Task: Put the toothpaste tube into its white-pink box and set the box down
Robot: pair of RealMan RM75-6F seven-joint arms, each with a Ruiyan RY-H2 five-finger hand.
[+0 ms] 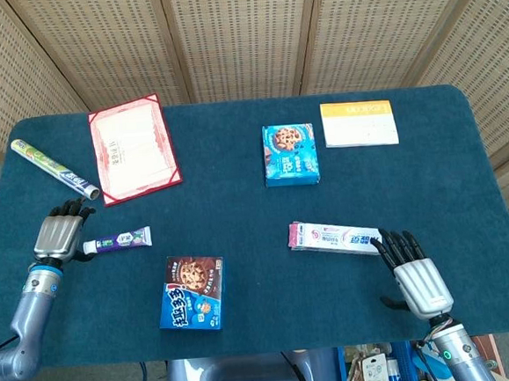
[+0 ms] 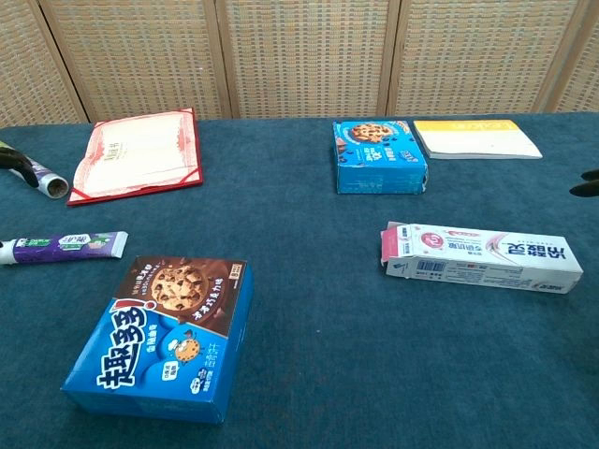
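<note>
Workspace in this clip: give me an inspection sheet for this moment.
Surface: dark blue table.
Job's things: toothpaste tube lies unboxed; white-pink box lies flat, left end flap open.
Clutter: two cookie boxes, red folder, foil roll, yellow-white pad.
Hands: left hand by tube's cap end; right hand at box's right end; both empty.
Cables: black ones by the robot's base, wires at right wrist.
Surroundings: wicker screen panels.

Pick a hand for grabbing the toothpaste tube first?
Left. The left hand sits right beside the cap end of the toothpaste tube; the right hand is across the table by the white-pink box.
</note>
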